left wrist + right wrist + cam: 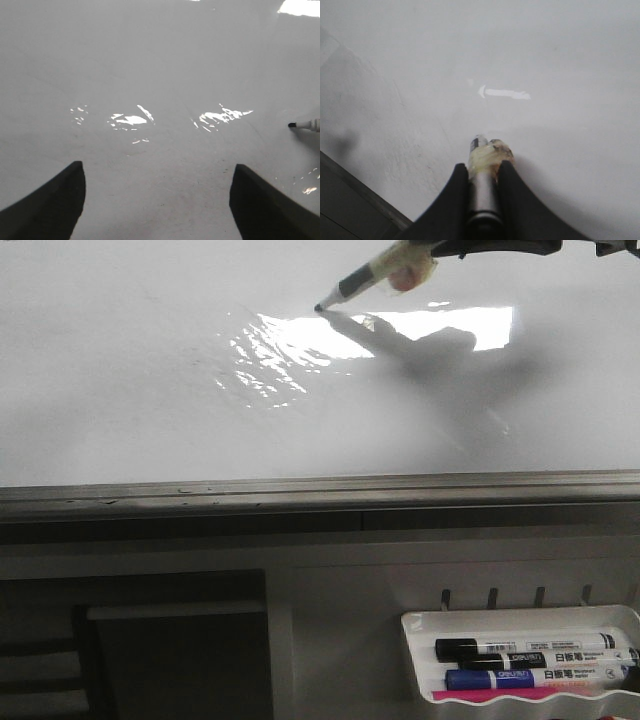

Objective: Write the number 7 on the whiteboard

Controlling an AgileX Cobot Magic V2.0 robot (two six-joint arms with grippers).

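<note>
Now the right hand is clamped on a taped marker, its tip touching the whiteboard near the glare; the left hand is spread apart.

Tray markers, well below right gripper: "白板笔" printed on labels; smaller print unreadable.
Whiteboard: no writing seen.
</note>
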